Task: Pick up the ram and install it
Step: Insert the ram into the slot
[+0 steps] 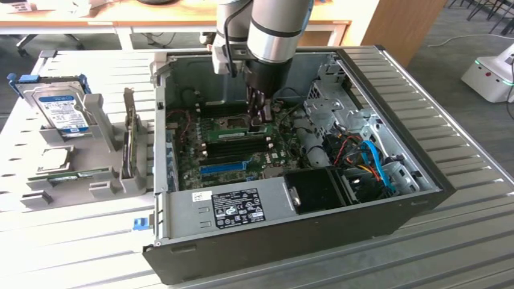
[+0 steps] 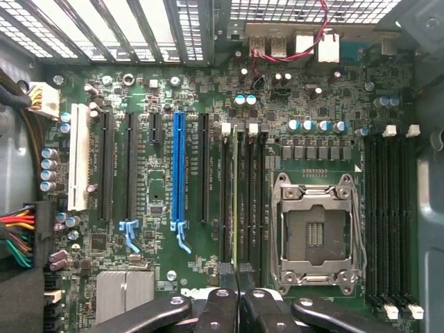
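My gripper (image 1: 257,119) reaches down into the open computer case (image 1: 401,208), over the motherboard (image 2: 152,201). In the wrist view its black fingertips (image 2: 227,272) are pressed together. My gripper (image 2: 236,272) is shut on the ram (image 2: 236,201), which shows edge-on as a thin greenish line. The ram runs along the black memory slots (image 2: 252,201), beside the empty CPU socket (image 2: 316,236). Whether it is seated in a slot I cannot tell.
A blue long slot (image 2: 178,173) and more black slots lie further from the socket. More memory slots (image 2: 392,222) lie on the socket's other side. Outside the case, at the exterior view's left, grey holders carry a hard drive (image 1: 64,111), an upright card (image 1: 129,138) and a green strip (image 1: 76,176).
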